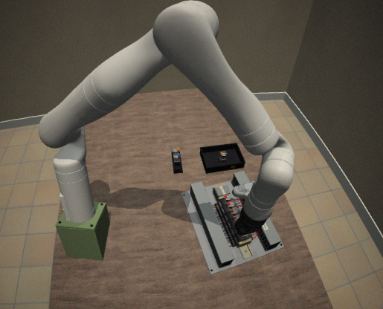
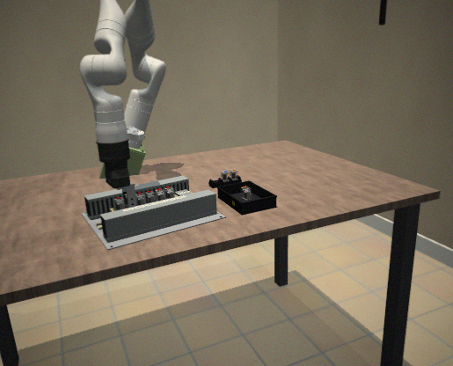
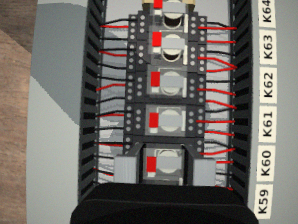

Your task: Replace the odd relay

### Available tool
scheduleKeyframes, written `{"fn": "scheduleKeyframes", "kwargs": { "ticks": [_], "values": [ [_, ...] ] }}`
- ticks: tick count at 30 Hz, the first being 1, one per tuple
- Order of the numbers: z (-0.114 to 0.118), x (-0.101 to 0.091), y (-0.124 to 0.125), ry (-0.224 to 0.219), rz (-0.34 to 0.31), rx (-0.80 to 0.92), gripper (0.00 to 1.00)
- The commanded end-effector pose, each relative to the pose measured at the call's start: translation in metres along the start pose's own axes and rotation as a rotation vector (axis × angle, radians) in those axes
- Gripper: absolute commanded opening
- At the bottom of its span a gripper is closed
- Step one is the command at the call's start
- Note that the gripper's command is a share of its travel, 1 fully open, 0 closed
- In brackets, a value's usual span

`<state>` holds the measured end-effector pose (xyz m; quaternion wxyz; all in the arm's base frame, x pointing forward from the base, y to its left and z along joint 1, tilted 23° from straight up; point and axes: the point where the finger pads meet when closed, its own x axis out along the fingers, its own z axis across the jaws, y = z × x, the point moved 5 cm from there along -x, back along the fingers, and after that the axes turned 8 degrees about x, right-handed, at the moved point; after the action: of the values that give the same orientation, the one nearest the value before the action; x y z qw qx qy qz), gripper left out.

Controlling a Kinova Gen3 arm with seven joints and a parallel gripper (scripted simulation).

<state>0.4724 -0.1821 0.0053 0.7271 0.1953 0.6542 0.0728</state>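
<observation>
My gripper (image 3: 162, 158) (image 2: 129, 194) is shut on a red-button relay (image 3: 167, 155) at K60 in the row. Its button is on the left in the wrist view, like those of the relays at K61 (image 3: 171, 121), K62 (image 3: 171, 83) and K63 (image 3: 172, 48). Whether its top is level with theirs cannot be told. Another red-button relay (image 2: 119, 201) is beyond the fingers. An orange-button relay (image 1: 223, 154) (image 2: 246, 193) is in the black tray (image 1: 239, 168) (image 2: 264, 205). The spare holder (image 1: 178, 169) (image 2: 214, 183) bears an orange-button and a blue-button relay.
Grey slotted wire ducts (image 1: 210, 226) (image 2: 158, 215) run along both sides of the row, close to the fingers. Red and black wires (image 3: 217, 121) lie between the row and the ducts. The tray and holder are beyond the panel's far end in the top view.
</observation>
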Motion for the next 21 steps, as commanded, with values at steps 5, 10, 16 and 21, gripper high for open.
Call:
{"fn": "scheduleKeyframes", "kwargs": {
  "ticks": [5,10,16,21],
  "values": [
    [-0.0001,-0.0030,0.0014,-0.003,0.003,0.006,0.00],
    [0.0003,-0.0017,0.0002,-0.002,-0.001,0.001,0.00],
    [0.0001,-0.0023,0.0009,-0.003,0.001,0.004,0.00],
    [-0.0001,-0.0029,0.0015,-0.003,0.003,0.006,0.00]
  ]
}}
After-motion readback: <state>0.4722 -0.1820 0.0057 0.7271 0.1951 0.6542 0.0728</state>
